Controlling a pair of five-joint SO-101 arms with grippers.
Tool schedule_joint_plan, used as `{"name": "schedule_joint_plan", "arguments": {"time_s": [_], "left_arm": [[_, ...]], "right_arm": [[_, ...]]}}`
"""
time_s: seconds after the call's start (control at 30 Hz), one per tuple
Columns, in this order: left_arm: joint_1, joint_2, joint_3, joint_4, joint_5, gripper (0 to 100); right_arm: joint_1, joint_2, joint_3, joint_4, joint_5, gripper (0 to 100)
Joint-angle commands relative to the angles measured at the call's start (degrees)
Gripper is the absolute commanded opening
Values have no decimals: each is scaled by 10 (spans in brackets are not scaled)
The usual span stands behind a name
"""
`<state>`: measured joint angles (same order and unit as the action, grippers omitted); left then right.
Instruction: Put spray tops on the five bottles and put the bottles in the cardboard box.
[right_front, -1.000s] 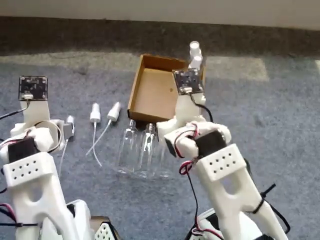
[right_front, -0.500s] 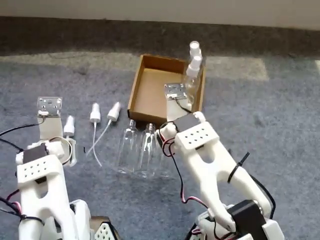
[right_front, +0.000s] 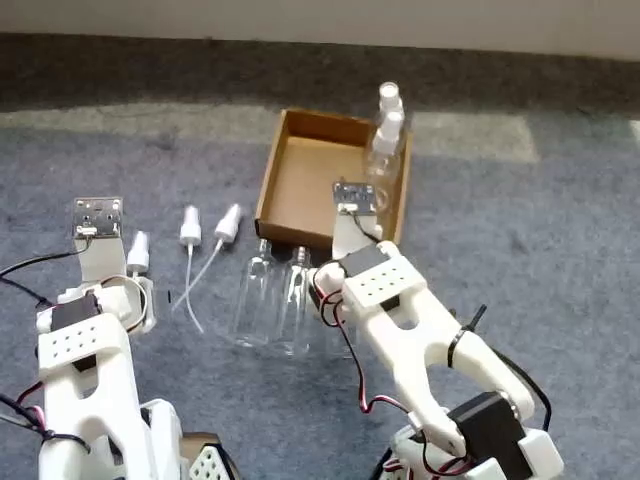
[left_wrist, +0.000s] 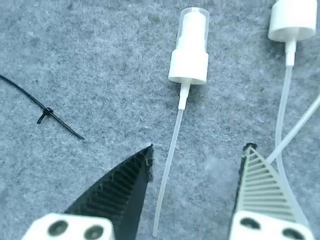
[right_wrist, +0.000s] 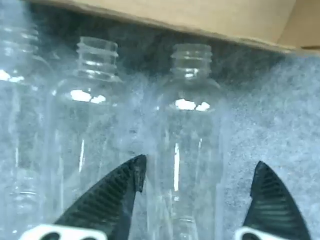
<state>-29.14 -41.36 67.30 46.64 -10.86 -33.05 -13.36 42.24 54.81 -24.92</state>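
I hold right pincer (right_wrist: 200, 165) spread wide astride uncapped bottle (right_wrist: 186, 115) lying beside cardboard box (right_front: 268, 190) — left pincer (left_wrist: 199, 147) apart over spray top (left_wrist: 188, 55) on desk (right_front: 560, 250); capping step, I reckon: next close both, feed tube into neck

1. No text, label, brand, number or sign can be read in any view.
2. The cardboard box (right_front: 300, 180), the bottles (right_wrist: 187, 125) and the spray tops (left_wrist: 188, 55) carry no legible print.
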Motion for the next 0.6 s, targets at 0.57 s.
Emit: {"name": "schedule_joint_plan", "arguments": {"time_s": [0.57], "left_arm": [[11,1,6,-26,6,260]], "right_arm": [[159,-11,61,94,320,4]]}}
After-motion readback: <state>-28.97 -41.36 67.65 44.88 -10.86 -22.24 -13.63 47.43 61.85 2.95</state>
